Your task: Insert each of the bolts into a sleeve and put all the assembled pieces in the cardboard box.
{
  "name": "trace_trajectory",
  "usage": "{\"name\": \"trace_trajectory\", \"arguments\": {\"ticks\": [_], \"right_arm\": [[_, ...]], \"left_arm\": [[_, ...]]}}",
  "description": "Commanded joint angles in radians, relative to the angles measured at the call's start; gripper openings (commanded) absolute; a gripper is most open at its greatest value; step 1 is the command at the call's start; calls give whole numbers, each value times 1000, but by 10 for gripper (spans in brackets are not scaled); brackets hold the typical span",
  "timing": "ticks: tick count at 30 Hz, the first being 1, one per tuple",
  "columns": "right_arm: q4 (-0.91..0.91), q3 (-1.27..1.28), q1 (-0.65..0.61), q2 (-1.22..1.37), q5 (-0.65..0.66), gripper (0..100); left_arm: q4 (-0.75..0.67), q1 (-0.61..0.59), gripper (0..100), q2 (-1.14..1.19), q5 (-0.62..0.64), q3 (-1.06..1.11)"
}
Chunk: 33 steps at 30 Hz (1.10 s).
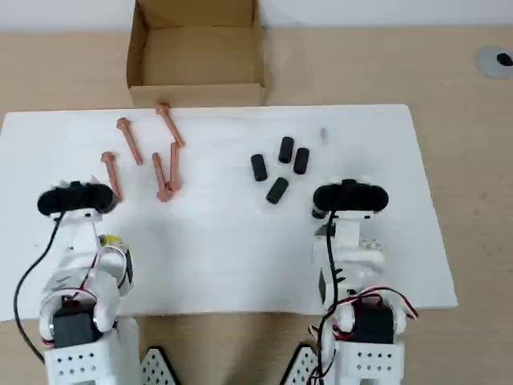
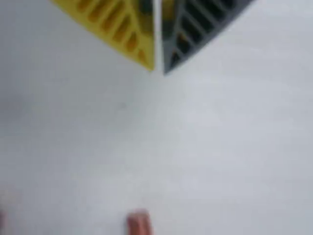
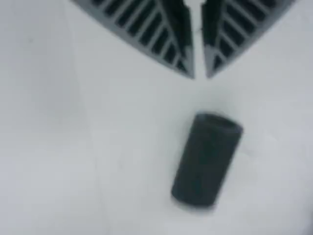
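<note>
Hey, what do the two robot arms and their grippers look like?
The left arm and right arm are white plastic with black motors and black wrist housings, trailing black cables and red wires. The left gripper has one yellow ribbed finger and one dark grey; the right gripper has two dark grey ribbed fingers.

Five orange-brown metal bolts [image 1: 130, 143] lie flat, loose, just ahead of left gripper [image 2: 157, 68]. Five short black tube sleeves [image 1: 277, 190] lie ahead of right gripper [image 3: 198, 76]. Open brown cardboard box [image 1: 196, 95] far beyond both.

high: fixed overhead, facing down over whole white sheet [image 1: 240, 265], cardboard box [image 1: 196, 56] beyond far edge | left wrist: close above sheet, shares one bolt [image 2: 139, 223] end with high | right wrist: close above sheet, shares one sleeve [image 3: 205, 159] with high
</note>
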Motion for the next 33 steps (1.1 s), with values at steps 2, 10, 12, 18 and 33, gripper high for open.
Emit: {"name": "trace_trajectory", "arguments": {"ticks": [2, 10, 12, 18, 33], "right_arm": [[-14, -249, -13, 117, 17, 10], [64, -868, -19, 848, -23, 10], [140, -1029, -19, 1010, -41, 10], [298, -1354, -19, 1360, -14, 12], [301, -1445, -62, 1554, 284, 12]], "left_arm": [[-48, -11, 10, 315, 6, -316], [-48, -8, 8, 934, 175, -750], [-48, -11, 9, 1047, 196, -825], [-46, -12, 9, 1319, 207, -1005], [97, -94, 10, 1873, 206, -1430]]}}
